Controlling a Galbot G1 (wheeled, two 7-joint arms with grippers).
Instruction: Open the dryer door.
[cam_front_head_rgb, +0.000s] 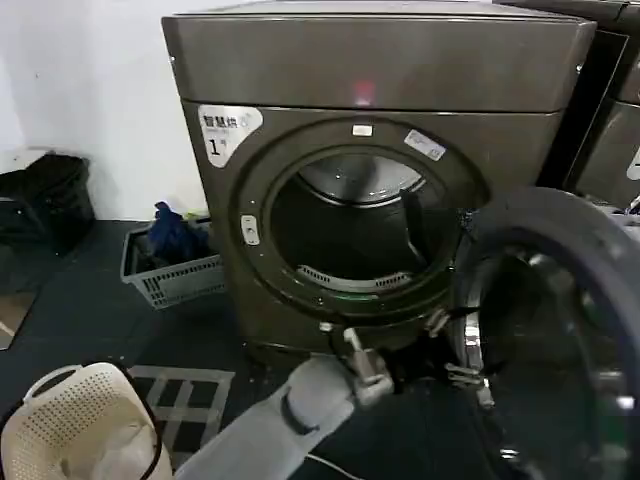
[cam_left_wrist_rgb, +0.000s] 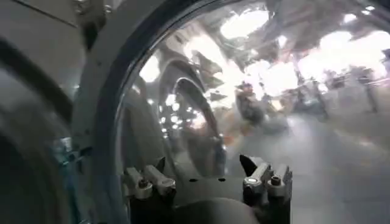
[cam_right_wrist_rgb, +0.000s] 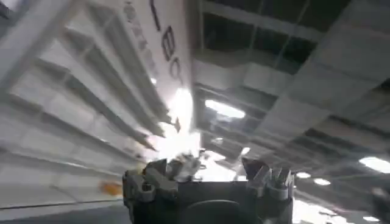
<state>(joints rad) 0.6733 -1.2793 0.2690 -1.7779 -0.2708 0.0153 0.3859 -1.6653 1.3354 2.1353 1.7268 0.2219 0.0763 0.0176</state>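
The bronze-grey dryer (cam_front_head_rgb: 380, 70) carries a white "1" sticker (cam_front_head_rgb: 226, 130) and a red light (cam_front_head_rgb: 363, 93). Its round drum opening (cam_front_head_rgb: 355, 225) is uncovered. The dryer door (cam_front_head_rgb: 560, 330) is swung out to the right, its grey inner side and dark glass facing me. My left gripper (cam_front_head_rgb: 455, 355) is low at the door's near edge. In the left wrist view that gripper (cam_left_wrist_rgb: 204, 165) is open with nothing between its fingers, close to the door's curved glass (cam_left_wrist_rgb: 256, 91) and rim (cam_left_wrist_rgb: 100, 122). My right gripper (cam_right_wrist_rgb: 206, 165) points up at a ceiling, open and holding nothing.
A grey crate with blue clothes (cam_front_head_rgb: 170, 265) sits on the floor left of the dryer. A white perforated laundry basket (cam_front_head_rgb: 75, 420) is at the bottom left. A black object (cam_front_head_rgb: 50, 195) stands by the far left wall. A darker neighbouring machine (cam_front_head_rgb: 615, 110) stands to the right.
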